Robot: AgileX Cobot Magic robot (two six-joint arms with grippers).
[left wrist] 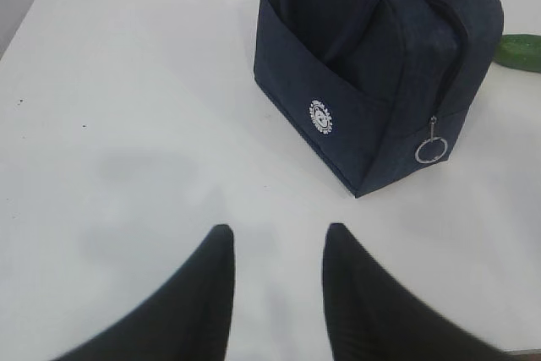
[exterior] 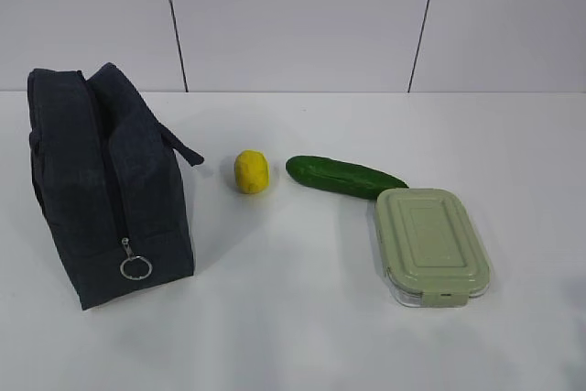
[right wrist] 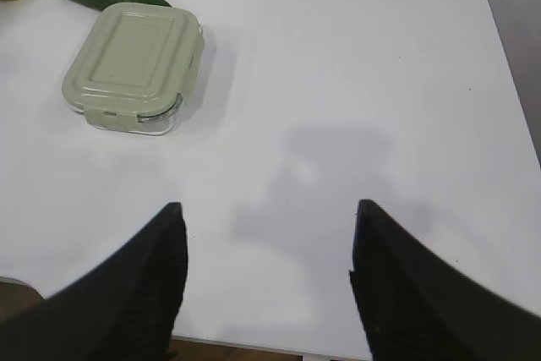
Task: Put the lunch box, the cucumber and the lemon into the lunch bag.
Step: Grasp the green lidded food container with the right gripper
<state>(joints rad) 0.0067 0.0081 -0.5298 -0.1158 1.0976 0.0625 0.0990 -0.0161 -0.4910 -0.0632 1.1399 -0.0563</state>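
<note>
bag [exterior: 105, 185] is stood upright at the table's [exterior: 302, 336] left, zipper run shut, ring pull [exterior: 135, 267] hung low on the near end; it must be opened before anything is loaded. lemon [exterior: 251, 172] is set just right of it, then cucumber [exterior: 343, 176], its far tip lying close behind the box [exterior: 430, 243], lid clipped on. all three are laid apart in a row, each easily reached. left gripper [left wrist: 275, 238] is held over bare table short of the bag, fingers partly apart, nothing gripped. right gripper [right wrist: 264, 213] is spread wide, empty, well clear of the box.
</note>
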